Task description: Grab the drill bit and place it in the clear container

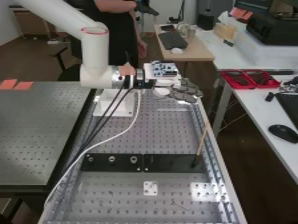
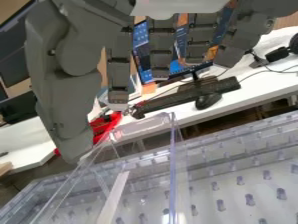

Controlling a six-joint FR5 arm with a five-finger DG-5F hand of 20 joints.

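The hand [image 1: 181, 93] is over the far right part of the perforated bench, its fingers pointing toward the bench's right edge. In the wrist view the hand [image 2: 63, 75] has its fingers relaxed and nearly straight, with the thumb apart from them and nothing visible between. Beyond the fingertips stands the clear container [image 2: 171, 172], its transparent walls upright and close to the hand. A thin dark thing [image 1: 178, 204] lies on the bench's near part; whether it is the drill bit, I cannot tell.
A black bar [image 1: 113, 162] crosses the bench, with a slanting wooden stick [image 1: 202, 141] at its right end. A white cable [image 1: 106, 143] and black cables hang from the arm over the bench's left side. Red trays [image 1: 249, 79] sit on the right table.
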